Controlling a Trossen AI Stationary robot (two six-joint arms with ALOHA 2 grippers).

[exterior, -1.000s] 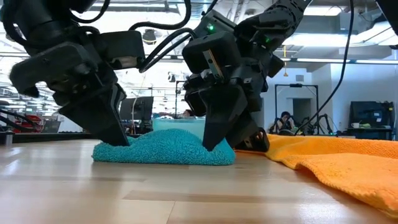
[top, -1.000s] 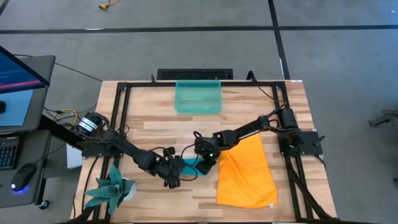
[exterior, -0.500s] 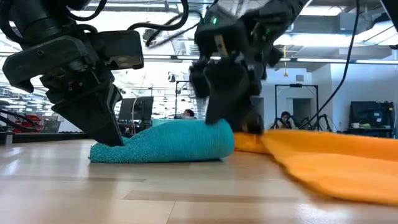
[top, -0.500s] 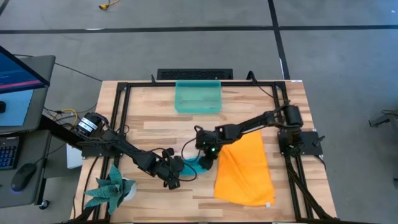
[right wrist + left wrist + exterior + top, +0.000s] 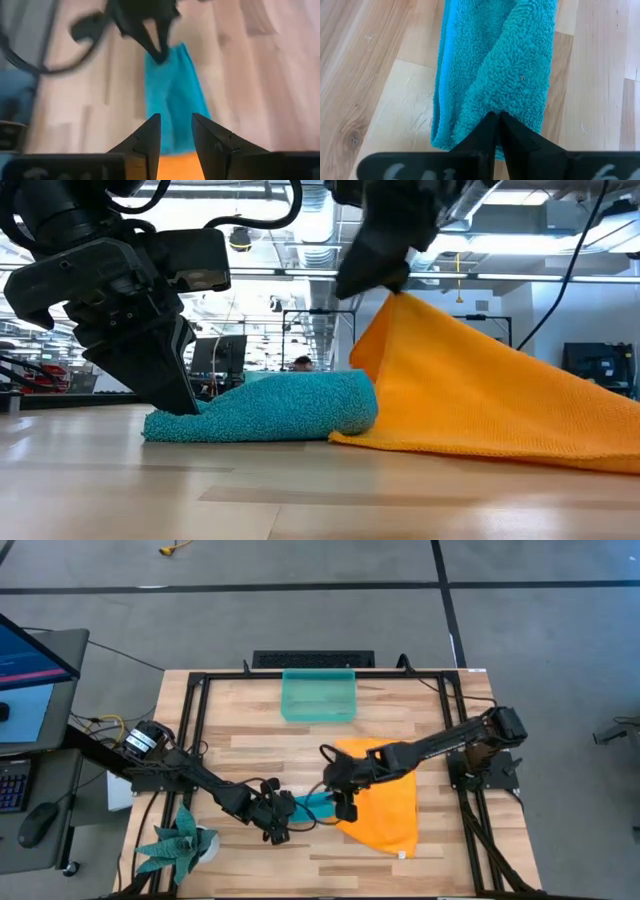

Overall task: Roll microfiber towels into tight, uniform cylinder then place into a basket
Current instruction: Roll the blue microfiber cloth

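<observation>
The teal towel (image 5: 312,805) lies as a loose roll on the table's near middle. My left gripper (image 5: 497,116) is shut on its left end. The orange towel (image 5: 390,810) lies right of it and leans against the roll's right end (image 5: 360,405). Its left part is raised like a tent (image 5: 470,380), and the rest lies on the wood. My right gripper (image 5: 385,285) is above the roll's right end and part open at the orange towel's top. The teal basket (image 5: 318,698) stands at the far middle of the table. My left gripper has its shut fingertips on the teal towel's left end (image 5: 492,107). They come slanting down from the near left, and a crease of cloth runs into them. The towel lies on the table. My right gripper has its fingers apart and the orange towel's raised edge (image 5: 175,167) caught on it, slanting down from the right. How many layers are caught, I cannot tell. The cloth hangs sloping below the fingers, with its right part on the table (image 5: 560,450).
A green spiky plant (image 5: 180,840) stands at the near left corner. A black metal frame (image 5: 195,740) runs along the table's left, far and right sides. Bare wood lies between the towels and the basket.
My right gripper has left the teal towel's right end and gone up, turning at the wrist, with the orange towel's left edge. That part is now lifted into a slope and drawn toward the left. The towel's right part stays on the table. The teal roll's right end has rounded up.
</observation>
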